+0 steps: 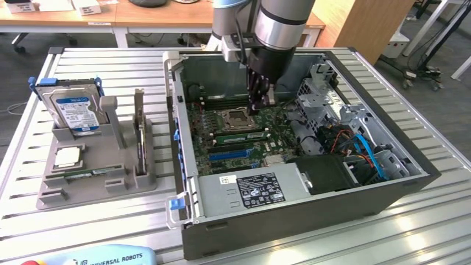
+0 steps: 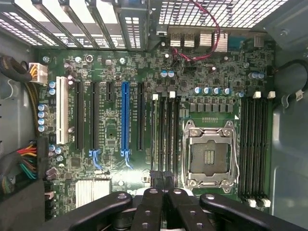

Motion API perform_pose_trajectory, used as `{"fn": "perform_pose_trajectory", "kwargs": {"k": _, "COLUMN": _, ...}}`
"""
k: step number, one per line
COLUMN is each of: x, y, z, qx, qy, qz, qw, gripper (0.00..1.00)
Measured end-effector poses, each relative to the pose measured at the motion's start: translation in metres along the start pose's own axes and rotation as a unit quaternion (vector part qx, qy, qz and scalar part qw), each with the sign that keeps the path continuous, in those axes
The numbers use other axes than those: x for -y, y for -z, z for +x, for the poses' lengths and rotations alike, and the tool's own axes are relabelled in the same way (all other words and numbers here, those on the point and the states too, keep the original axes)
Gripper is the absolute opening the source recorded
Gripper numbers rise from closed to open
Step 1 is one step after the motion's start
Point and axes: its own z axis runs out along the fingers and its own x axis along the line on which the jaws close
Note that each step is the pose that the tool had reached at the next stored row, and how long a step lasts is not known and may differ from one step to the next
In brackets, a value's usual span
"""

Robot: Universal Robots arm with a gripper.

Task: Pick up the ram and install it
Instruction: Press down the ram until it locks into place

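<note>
Exterior view: the gripper (image 1: 259, 105) is lowered inside the open computer case (image 1: 412, 182), its fingers drawn together just above the motherboard (image 1: 243, 146) beside the empty CPU socket (image 1: 234, 117). A ram stick (image 1: 237, 133) sits in a slot next to that socket, near the fingertips; whether they touch it cannot be told. In the wrist view the fingers (image 2: 163, 185) meet over the memory slots (image 2: 162, 134).

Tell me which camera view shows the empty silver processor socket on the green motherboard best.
The wrist view shows the empty silver processor socket best: it looks straight down, so the metal frame and the contact field inside are plain. In the exterior view the socket appears slanted, deep inside the grey computer case, beside the arm.
</note>
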Motion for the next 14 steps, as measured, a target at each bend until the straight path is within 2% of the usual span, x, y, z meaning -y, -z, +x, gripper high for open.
{"fn": "perform_pose_trajectory", "kwargs": {"k": 14, "x": 0.0003, "y": -0.0127, "z": 0.001, "qx": -0.0001, "qy": 0.000, "qz": 0.0002, "qw": 1.0000, "gripper": 0.10}}
